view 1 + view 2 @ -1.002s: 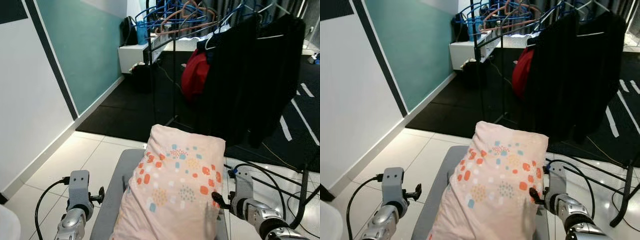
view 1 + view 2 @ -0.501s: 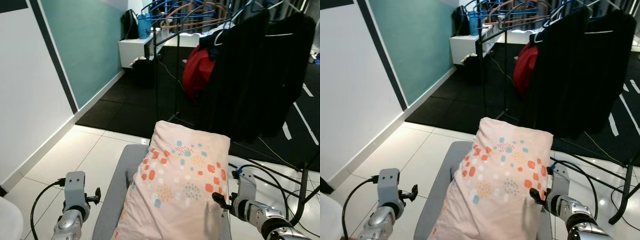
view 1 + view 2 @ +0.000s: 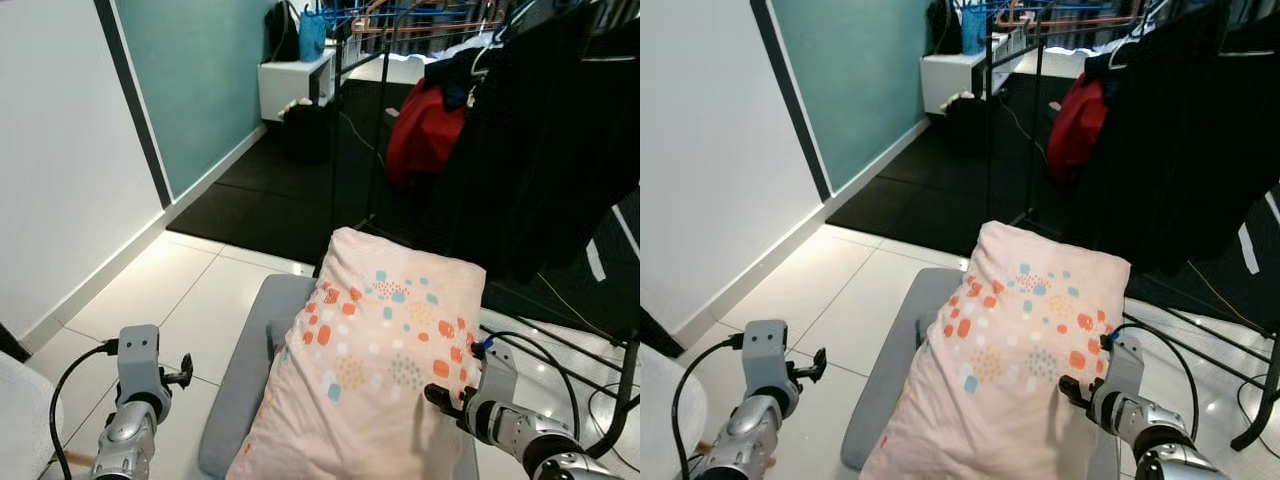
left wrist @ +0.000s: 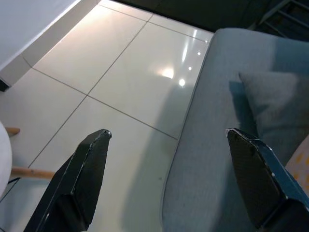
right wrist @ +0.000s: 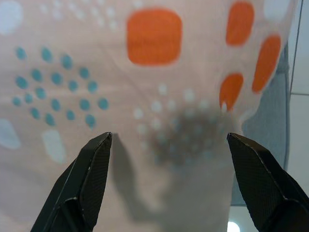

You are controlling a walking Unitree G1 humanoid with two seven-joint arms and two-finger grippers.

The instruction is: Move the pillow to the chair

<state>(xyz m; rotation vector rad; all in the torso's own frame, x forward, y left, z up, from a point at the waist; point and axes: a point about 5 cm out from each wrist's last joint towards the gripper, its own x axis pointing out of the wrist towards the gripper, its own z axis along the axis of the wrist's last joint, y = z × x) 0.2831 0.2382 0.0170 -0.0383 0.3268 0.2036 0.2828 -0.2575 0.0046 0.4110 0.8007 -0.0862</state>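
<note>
A pale pink pillow with orange and teal spots lies lengthwise on the seat of a grey padded chair. My right gripper is at the pillow's right edge, low down. It is open, and its two fingers stand spread in front of the printed fabric without closing on it. My left gripper hangs open left of the chair, over the white floor tiles. In the left wrist view the chair's rounded edge and a grey cushion lie ahead of that gripper.
A clothes rack with dark garments and a red one stands right behind the chair on a black mat. The teal wall runs along the left. A white round object sits at lower left. Cables trail on the floor at right.
The whole view has shifted, so the camera has moved. The pillow stays on the chair. Both grippers remain open at its sides, the left one a little farther from the chair.
</note>
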